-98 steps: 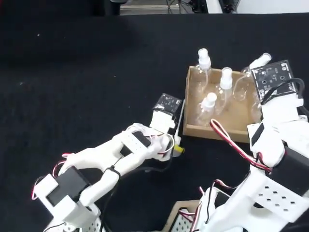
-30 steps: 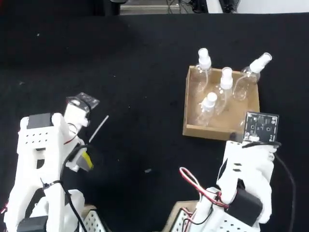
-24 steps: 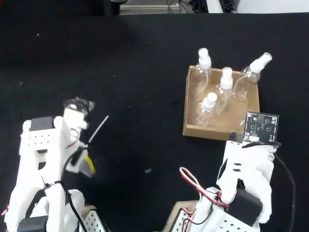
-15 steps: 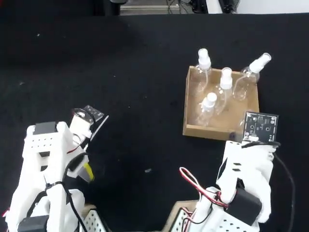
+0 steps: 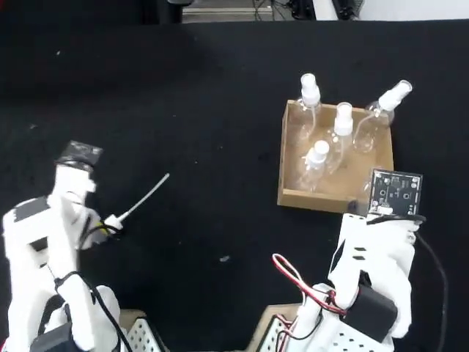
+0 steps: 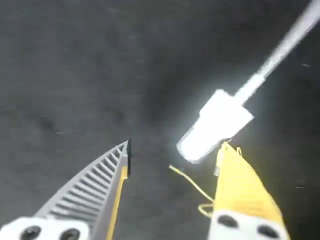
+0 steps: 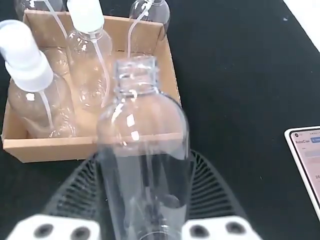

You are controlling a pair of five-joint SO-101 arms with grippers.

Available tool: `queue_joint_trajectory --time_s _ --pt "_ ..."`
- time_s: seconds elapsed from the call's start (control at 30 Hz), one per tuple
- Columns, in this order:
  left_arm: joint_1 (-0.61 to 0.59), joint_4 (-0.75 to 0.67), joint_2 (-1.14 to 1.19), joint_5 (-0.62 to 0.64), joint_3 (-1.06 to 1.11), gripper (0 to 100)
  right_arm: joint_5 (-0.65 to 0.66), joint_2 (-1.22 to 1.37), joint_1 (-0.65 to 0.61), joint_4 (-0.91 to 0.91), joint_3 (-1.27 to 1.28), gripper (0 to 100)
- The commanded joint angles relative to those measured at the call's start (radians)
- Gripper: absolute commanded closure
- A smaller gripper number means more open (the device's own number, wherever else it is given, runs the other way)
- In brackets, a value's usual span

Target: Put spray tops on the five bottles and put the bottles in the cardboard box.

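High view is showing the left arm sitting at the near left of the black tabletop (image 5: 220, 110). A loose spray top (image 5: 116, 219) is lying just beside that arm, and its thin tube is pointing away towards the cardboard box (image 5: 322, 199), which is well apart from it.

Left wrist view is showing the left tool (image 6: 175, 147) gaping wide and gripping nothing. The white head of the spray top (image 6: 217, 120) is lying right at the tip of the yellow finger; whether the two are touching is not clear.

Right wrist view is showing the right tool (image 7: 145, 165) clamping an uncapped bottle (image 7: 140, 115) by its body, with the open neck pointing up. This bottle is hanging just on the near side of the cardboard box (image 7: 60, 145). Four capped bottles (image 5: 343, 121) are standing inside the box, and the one at the far right corner is leaning outward over the rim.
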Motion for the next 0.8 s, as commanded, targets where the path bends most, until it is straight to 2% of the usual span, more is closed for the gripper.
queue_joint_trajectory --time_s 0.0,0.1,0.17,0.23,0.3,0.43,0.57,0.67,0.77 --pt "-0.104 -0.017 -0.015 -0.141 -0.110 74 -0.003 -0.010 -0.003 -0.023 -0.012 98.8" --pt "-0.143 -0.044 -0.015 -0.196 -0.127 74 -0.003 -0.010 -0.003 -0.023 -0.012 98.8" --pt "-0.154 -0.095 -0.015 -0.160 -0.116 74 -0.003 -0.010 -0.003 -0.023 -0.012 98.8" --pt "-0.153 -0.103 -0.025 -0.068 -0.104 74 -0.005 -0.010 -0.003 -0.023 -0.012 98.8" --pt "-0.150 -0.020 -0.026 0.060 -0.127 74 -0.005 -0.010 -0.005 -0.023 -0.012 98.8" --pt "-0.090 0.284 -0.014 0.250 -0.265 74 -0.006 -0.010 -0.009 -0.025 -0.013 98.8" --pt "0.088 0.477 -0.014 0.198 -0.263 74 -0.006 -0.010 -0.009 -0.025 -0.015 98.8" --pt "0.186 0.425 -0.014 0.175 -0.177 74 -0.006 -0.010 -0.006 -0.025 -0.013 98.8" --pt "0.200 0.273 -0.014 0.175 -0.067 74 -0.006 -0.010 -0.005 -0.025 -0.013 98.8"
